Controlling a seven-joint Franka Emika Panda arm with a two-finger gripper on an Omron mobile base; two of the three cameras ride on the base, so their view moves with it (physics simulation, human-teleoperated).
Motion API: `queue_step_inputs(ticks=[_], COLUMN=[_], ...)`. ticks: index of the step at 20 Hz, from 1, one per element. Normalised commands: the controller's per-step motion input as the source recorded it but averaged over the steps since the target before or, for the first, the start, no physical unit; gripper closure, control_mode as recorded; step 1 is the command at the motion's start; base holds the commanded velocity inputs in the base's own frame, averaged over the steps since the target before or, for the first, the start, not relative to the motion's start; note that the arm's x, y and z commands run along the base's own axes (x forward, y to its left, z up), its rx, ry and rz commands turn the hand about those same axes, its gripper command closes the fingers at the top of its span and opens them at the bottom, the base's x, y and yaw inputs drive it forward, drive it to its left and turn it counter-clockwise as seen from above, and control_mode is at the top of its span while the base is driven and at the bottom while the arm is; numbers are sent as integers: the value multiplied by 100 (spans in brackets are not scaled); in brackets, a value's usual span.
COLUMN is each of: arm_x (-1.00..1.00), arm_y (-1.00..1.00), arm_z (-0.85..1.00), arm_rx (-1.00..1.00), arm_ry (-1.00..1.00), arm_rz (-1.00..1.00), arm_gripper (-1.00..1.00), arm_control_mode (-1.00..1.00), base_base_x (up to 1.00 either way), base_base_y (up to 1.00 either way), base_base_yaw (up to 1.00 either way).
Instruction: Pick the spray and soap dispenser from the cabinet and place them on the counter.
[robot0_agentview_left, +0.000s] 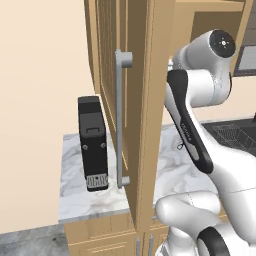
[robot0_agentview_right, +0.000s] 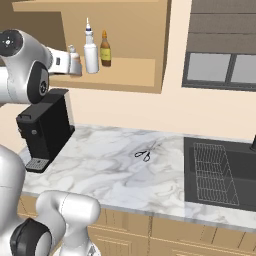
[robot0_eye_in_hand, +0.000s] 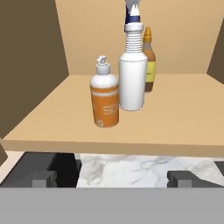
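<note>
The cabinet (robot0_agentview_right: 131, 71) stands open, its grooved door (robot0_agentview_left: 106, 60) swung out with the long grey handle (robot0_agentview_left: 119, 120). On its shelf the small orange soap dispenser (robot0_eye_in_hand: 105, 99) with a white pump stands in front. Just behind and to its right is the taller white spray (robot0_eye_in_hand: 132, 78) with a blue and white nozzle. My gripper (robot0_eye_in_hand: 111, 178) is open, fingertips wide apart, just short of the shelf's front edge and slightly above it. In the right base view my hand reaches in beside the soap dispenser (robot0_agentview_right: 75, 59) and spray (robot0_agentview_right: 90, 51). The marble counter (robot0_agentview_right: 105, 172) lies below.
A brown bottle with a yellow label (robot0_eye_in_hand: 149, 61) stands behind the spray. A black coffee machine (robot0_agentview_right: 46, 131) sits on the counter under the cabinet's left end. Small scissors (robot0_agentview_right: 144, 155) lie mid-counter, and a dark sink with a wire rack (robot0_agentview_right: 216, 172) is at the right.
</note>
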Motion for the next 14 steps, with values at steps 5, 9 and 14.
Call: queue_step_inputs(ticks=[5, 9, 14], arm_x=[20, 11, 14], arm_y=[3, 5, 5], arm_z=[0, 0, 0], arm_rx=[0, 0, 0], arm_ry=[1, 0, 0], arm_rz=[0, 0, 0], arm_gripper=[-100, -100, -100], arm_control_mode=[-100, -100, -100], base_base_x=[0, 0, 0], base_base_y=[0, 0, 0], base_base_yaw=[0, 0, 0])
